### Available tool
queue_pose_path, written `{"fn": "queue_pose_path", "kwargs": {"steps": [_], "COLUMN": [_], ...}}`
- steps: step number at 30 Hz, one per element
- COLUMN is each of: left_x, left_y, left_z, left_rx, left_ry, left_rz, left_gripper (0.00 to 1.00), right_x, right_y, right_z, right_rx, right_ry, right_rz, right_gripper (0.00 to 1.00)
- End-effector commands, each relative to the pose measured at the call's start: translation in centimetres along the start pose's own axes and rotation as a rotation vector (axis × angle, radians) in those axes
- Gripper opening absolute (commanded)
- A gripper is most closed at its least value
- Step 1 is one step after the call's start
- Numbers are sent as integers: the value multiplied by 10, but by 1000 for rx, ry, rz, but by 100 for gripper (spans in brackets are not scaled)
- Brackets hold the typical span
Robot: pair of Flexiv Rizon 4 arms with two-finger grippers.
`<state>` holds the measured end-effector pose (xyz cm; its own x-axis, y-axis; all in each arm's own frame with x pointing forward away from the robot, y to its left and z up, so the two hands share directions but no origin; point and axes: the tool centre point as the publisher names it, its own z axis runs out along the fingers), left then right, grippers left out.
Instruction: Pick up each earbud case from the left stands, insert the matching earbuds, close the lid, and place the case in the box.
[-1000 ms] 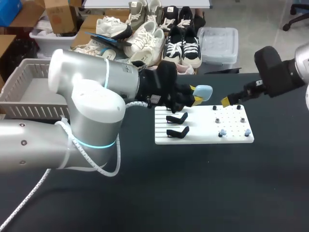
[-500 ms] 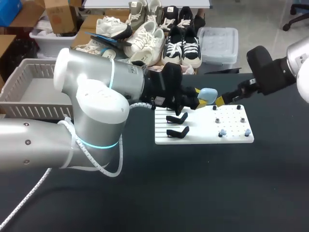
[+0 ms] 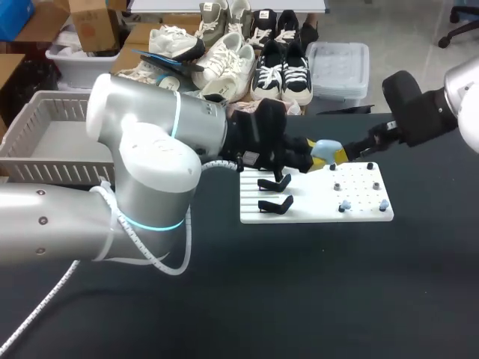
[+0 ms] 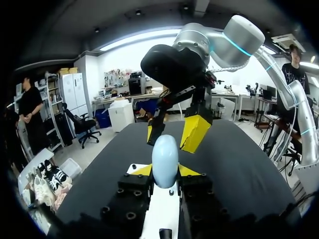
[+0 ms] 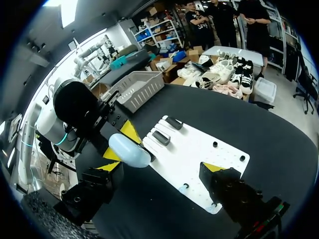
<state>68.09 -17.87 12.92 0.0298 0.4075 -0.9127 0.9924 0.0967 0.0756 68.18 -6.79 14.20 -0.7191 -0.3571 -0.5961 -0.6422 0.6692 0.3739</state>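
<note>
Left end effector (image 4: 164, 171) is pinching the pale-blue case (image 4: 165, 159), one yellow tip on each side of it, with the case standing upright and rising out past the tips. In the head view the case (image 3: 323, 148) is held clear of the tabletop (image 3: 224, 299), above the far edge of the white board (image 3: 314, 213), near the middle of that edge. Right end effector (image 3: 346, 154) comes in from the right and sits just beside the case on its far side from the left arm. Its fingers are spread. The left wrist view shows the two yellow tips set apart just ahead of the case, and contact with the case cannot be confirmed. From the right wrist view the case lies between the right fingers, nearer one of them, with the left end effector's tips gripping it from behind. Two black stands (image 3: 274, 193) are on the left part of the board, both unoccupied. The right part carries dark pegs and two small pale-blue pieces (image 3: 344, 206) near its front edge, too small to identify. A grey basket (image 3: 34, 161) is at the tabletop's far left.
</note>
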Motion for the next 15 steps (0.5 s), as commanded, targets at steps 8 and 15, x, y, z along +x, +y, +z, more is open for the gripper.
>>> {"fn": "queue_pose_path", "kwargs": {"steps": [8,15], "left_x": [1,2], "left_y": [-7,-7], "left_z": [-1,-1], "left_rx": [17,23], "left_ry": [-16,-55], "left_rz": [7,-6], "left_gripper": [0,0], "right_x": [-5,-6], "right_y": [-4,-9], "right_z": [-10,-25], "right_rx": [19,58], "right_ry": [-13,-31], "right_rz": [-6,2], "right_gripper": [100,100]}}
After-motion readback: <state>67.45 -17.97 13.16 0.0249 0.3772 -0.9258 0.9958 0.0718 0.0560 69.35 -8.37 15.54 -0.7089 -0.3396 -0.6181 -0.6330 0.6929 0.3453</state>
